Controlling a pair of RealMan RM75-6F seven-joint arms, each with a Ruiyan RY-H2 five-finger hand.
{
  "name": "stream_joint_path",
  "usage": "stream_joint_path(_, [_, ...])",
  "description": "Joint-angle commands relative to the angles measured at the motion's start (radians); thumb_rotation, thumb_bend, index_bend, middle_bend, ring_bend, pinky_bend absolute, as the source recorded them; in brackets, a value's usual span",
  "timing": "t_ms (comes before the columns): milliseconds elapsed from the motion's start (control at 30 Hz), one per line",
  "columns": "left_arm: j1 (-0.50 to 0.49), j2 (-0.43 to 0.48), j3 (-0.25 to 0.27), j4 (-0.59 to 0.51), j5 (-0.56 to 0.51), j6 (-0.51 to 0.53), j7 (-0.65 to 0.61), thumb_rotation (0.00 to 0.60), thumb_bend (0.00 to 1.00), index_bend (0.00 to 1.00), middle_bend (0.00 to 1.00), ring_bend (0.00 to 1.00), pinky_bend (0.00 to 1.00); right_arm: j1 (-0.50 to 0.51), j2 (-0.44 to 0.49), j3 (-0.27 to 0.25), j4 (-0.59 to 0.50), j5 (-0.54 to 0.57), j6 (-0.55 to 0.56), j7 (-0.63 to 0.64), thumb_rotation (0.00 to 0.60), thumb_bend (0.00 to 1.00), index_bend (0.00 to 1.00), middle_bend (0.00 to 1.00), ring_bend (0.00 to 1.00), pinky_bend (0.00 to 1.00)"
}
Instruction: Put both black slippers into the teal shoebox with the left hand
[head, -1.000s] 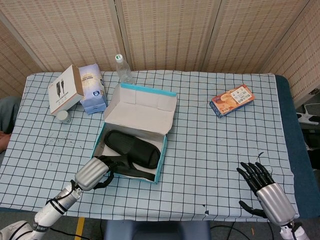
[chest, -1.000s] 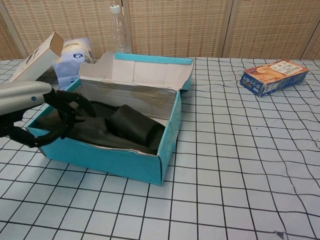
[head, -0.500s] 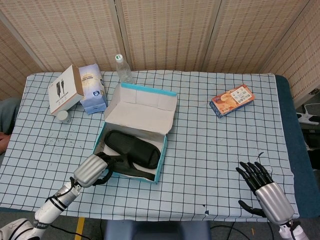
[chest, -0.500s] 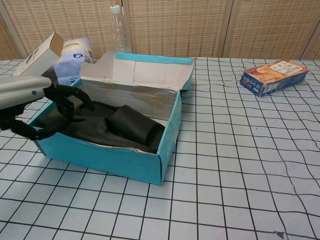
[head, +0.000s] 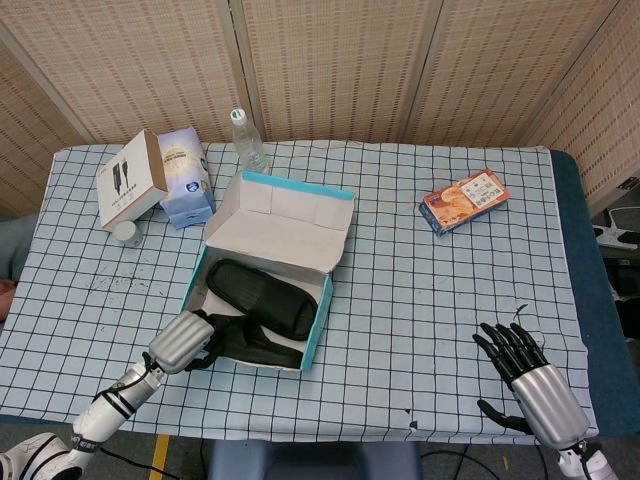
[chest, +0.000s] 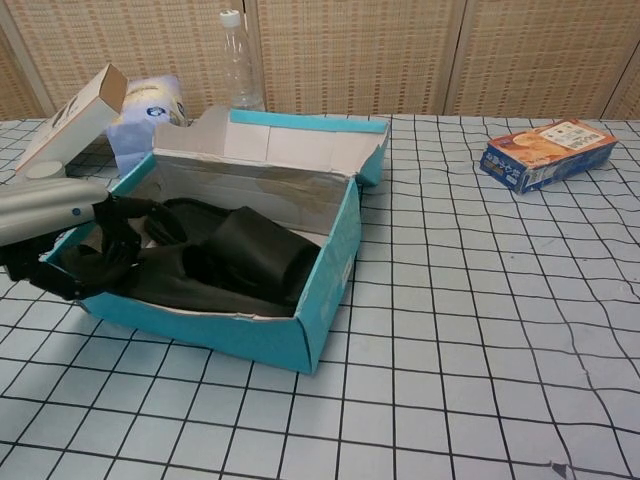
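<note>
The teal shoebox (head: 322, 302) (chest: 331, 262) stands open at centre left, its lid (head: 280, 218) folded back. One black slipper (head: 262, 303) (chest: 252, 255) lies across the inside. The second black slipper (head: 248, 345) (chest: 175, 287) lies flat along the near wall. My left hand (head: 181, 342) (chest: 62, 225) reaches over the box's left end, and its dark fingers (chest: 125, 235) curl around the near slipper's end. My right hand (head: 528, 383) rests by the table's near right edge with fingers spread, holding nothing; only the head view shows it.
A clear plastic bottle (head: 244, 137) (chest: 237, 58) stands behind the box. A white carton (head: 132, 178) (chest: 70, 115) and a pale blue pack (head: 184, 174) sit at the back left. An orange snack box (head: 464, 200) (chest: 547, 153) lies at the back right.
The shoebox has slid and turned a little toward the near left. The near slipper has sunk flatter into the box, with my left hand lower on it. The right hand is still.
</note>
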Motion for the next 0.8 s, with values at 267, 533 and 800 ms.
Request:
stream_joint_path(267, [-0.012, -0.056, -0.008, 0.068, 0.026, -0.005, -0.063, 0.6, 0.58, 0.22, 0.59, 0.48, 0.34, 0.0, 0.001, 0.0, 0.0, -0.002, -0.001, 0.0, 0.524, 0.15, 0.0, 0.0, 0.0, 0.0])
stream_joint_path(533, [-0.014, -0.051, -0.043, 0.034, 0.084, 0.082, -0.053, 0.6, 0.57, 0.22, 0.58, 0.44, 0.34, 0.004, -0.002, -0.002, -0.001, -0.004, -0.012, -0.005, 0.524, 0.15, 0.0, 0.0, 0.0, 0.0])
stream_joint_path(800, [0.001, -0.017, -0.082, -0.049, 0.16, 0.218, -0.051, 0.6, 0.55, 0.21, 0.43, 0.33, 0.33, 0.0, 0.001, -0.003, -0.001, -0.011, 0.0, -0.004, 0.524, 0.15, 0.0, 0.0, 0.0, 0.0])
